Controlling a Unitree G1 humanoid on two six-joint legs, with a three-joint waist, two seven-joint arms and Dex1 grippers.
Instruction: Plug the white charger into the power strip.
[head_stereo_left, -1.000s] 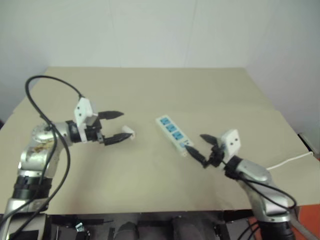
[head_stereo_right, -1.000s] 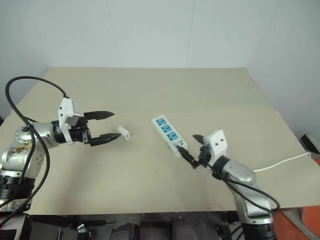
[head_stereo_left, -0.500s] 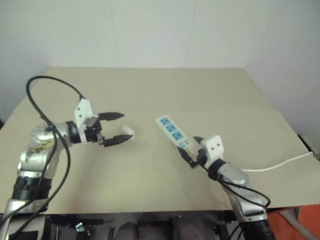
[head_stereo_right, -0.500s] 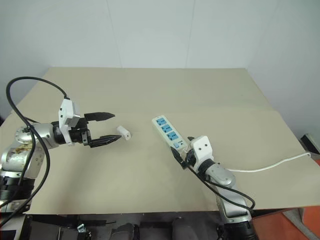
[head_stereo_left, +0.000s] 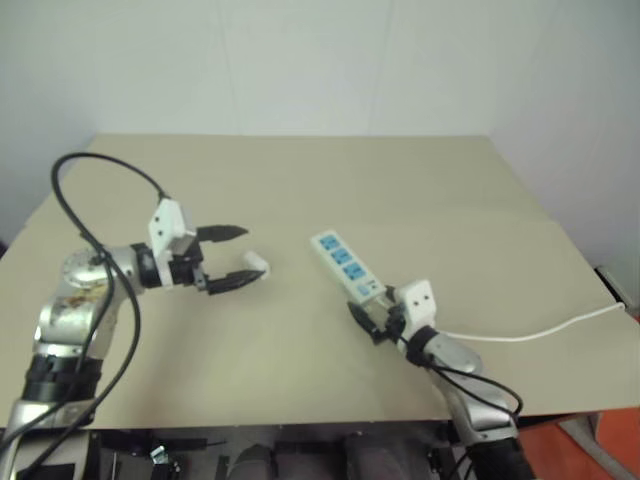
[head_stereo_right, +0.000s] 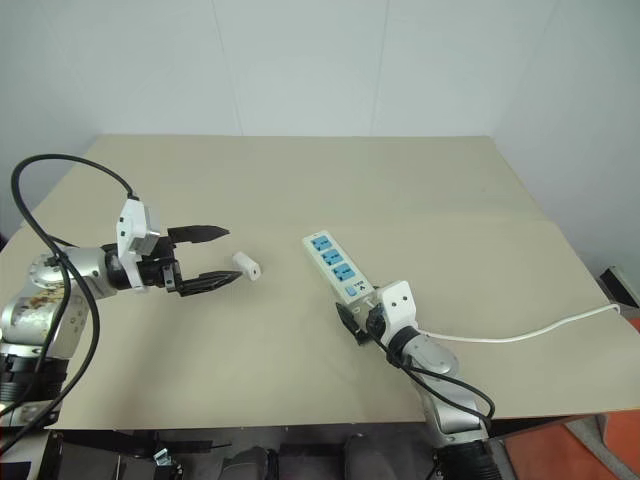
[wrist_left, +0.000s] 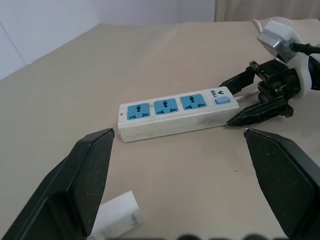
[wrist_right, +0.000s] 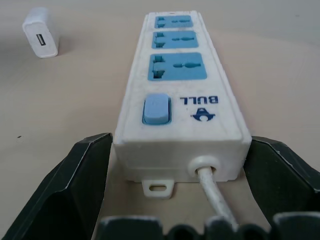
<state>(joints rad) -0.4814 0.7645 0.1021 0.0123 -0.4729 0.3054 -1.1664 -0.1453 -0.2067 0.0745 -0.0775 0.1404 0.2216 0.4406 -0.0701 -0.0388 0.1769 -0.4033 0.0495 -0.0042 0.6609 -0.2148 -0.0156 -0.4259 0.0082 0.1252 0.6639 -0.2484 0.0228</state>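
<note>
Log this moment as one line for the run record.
right gripper: open, fingers astride power strip switch end | left gripper: open near white charger | charger: unplugged, on table

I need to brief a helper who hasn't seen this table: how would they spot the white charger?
On the tan table, look left of the power strip with its blue sockets. The white charger lies there alone: a tiny plain white block, cordless, far smaller than the strip.
</note>
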